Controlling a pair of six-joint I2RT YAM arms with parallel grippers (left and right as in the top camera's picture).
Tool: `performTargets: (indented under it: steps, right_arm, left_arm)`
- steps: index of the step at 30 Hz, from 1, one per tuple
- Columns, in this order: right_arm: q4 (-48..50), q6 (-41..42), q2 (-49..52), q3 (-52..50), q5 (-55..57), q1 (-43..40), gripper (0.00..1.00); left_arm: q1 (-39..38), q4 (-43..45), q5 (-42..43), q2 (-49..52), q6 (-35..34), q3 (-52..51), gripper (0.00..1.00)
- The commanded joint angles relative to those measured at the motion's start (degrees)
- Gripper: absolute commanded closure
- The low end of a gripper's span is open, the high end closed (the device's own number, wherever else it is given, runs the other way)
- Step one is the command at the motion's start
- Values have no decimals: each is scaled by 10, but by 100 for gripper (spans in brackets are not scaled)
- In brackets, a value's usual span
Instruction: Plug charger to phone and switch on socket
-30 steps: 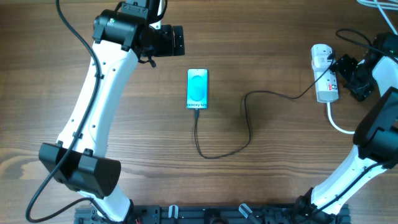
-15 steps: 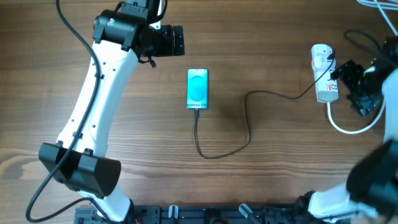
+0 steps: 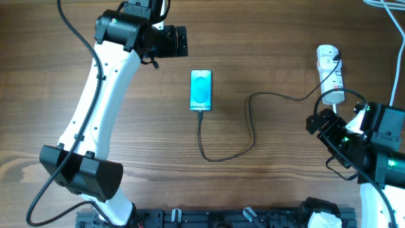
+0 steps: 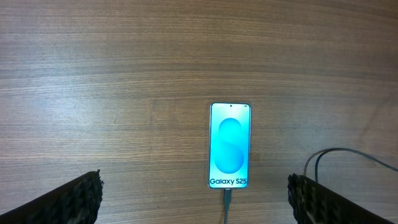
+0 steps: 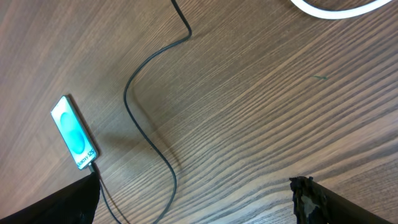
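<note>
The phone (image 3: 200, 90) lies flat mid-table with its cyan screen lit, and it also shows in the left wrist view (image 4: 230, 145) and the right wrist view (image 5: 73, 132). The thin black charger cable (image 3: 252, 120) has its tip at the phone's bottom edge (image 4: 228, 200). It loops across the wood to the white socket (image 3: 331, 73) at the far right. My left gripper (image 3: 183, 41) hovers open beyond the phone, its fingers (image 4: 74, 202) spread wide. My right gripper (image 3: 323, 136) is open and empty below the socket, apart from it.
A thick white cord (image 5: 336, 7) curves from the socket towards my right arm. The left arm's white links (image 3: 95, 107) span the table's left side. A black rail (image 3: 209, 218) runs along the front edge.
My right arm has pulled away from the socket, up and towards the front. The left arm, phone and cable have not moved.
</note>
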Motion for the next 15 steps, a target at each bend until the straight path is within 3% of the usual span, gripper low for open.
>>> performTargets:
  steps: [1,7,10,15]
  right_arm:
    - [2,2,15,-4,10,3,0]
    - [-7,2,49,-4,-12,3,0]
    - [2,-71,49,-4,-13,3,0]
    - [2,-87,49,-4,-22,3,0]
  left_arm:
    - [0,0,-8,4,-1,0,0]
    - [0,0,-8,4,-1,0,0]
    - [0,0,-8,4,-1,0,0]
    - [0,0,-8,4,-1,0,0]
